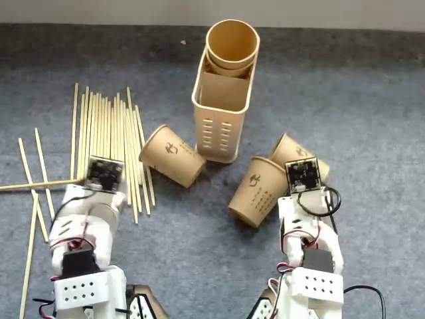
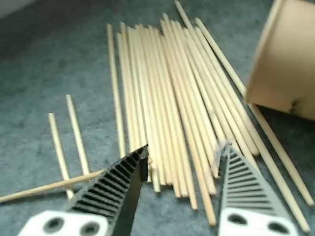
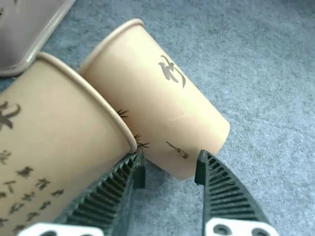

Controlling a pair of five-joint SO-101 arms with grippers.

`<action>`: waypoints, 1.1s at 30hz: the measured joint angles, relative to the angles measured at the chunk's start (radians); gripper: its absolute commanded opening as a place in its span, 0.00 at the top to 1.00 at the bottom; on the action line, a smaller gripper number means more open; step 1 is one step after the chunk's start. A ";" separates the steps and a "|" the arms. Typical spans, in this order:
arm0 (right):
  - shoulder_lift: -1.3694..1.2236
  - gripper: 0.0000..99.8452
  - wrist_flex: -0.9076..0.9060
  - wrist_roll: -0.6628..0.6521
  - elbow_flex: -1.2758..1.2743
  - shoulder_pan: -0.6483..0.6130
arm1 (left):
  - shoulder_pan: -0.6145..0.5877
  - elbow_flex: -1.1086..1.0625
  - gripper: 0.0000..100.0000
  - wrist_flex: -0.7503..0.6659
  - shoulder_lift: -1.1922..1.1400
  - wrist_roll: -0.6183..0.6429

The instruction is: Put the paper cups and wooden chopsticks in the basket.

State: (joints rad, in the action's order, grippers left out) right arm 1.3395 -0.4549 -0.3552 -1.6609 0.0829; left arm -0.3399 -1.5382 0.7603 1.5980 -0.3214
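A cream slotted basket (image 1: 221,126) stands at the middle back with two paper cups (image 1: 232,43) stacked in it. Three more cups lie on their sides: one (image 1: 171,156) left of the basket, two (image 1: 257,191) (image 1: 292,151) to its right. A bundle of wooden chopsticks (image 1: 109,143) lies at the left. My left gripper (image 2: 183,157) is open just over the near ends of the chopsticks (image 2: 167,98), beside a cup (image 2: 288,59). My right gripper (image 3: 170,164) is open at the base end of one lying cup (image 3: 167,103), which touches a second cup (image 3: 54,142).
Several loose chopsticks (image 1: 33,193) lie scattered at the far left, one crossing toward the left arm (image 1: 89,226). The right arm (image 1: 309,239) covers part of the rightmost cup. Grey carpet (image 1: 372,119) lies under everything. A corner of the basket (image 3: 24,34) is near the right gripper.
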 measured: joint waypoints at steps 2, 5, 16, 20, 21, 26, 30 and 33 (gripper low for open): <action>0.000 0.82 0.000 0.000 0.000 0.000 | -0.041 0.089 0.75 -0.005 0.000 0.000; 0.000 0.82 0.000 0.000 0.000 0.002 | -0.081 0.216 0.75 0.037 -0.026 0.012; 0.002 0.82 -0.032 0.049 0.015 0.385 | 0.017 0.807 0.75 0.344 -0.740 0.055; 0.002 0.82 -0.160 0.075 0.068 0.500 | 0.140 1.071 0.72 0.477 -1.042 0.041; 0.002 0.82 -0.181 0.080 0.069 0.499 | 0.163 1.128 0.72 0.496 -1.109 0.034; 0.003 0.82 -0.210 0.077 -0.002 0.373 | 0.226 1.401 0.71 0.588 -1.395 -0.021; 0.005 0.82 -0.210 0.005 -0.008 0.307 | 0.232 1.574 0.71 0.643 -1.606 -0.031; 0.005 0.82 -0.210 -0.011 -0.008 0.284 | 0.255 1.660 0.71 0.647 -1.728 -0.029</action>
State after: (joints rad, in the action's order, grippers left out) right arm 1.3441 -0.6651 -0.3659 -1.6686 0.3667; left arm -0.0852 0.1220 1.4078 -0.1297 -0.3506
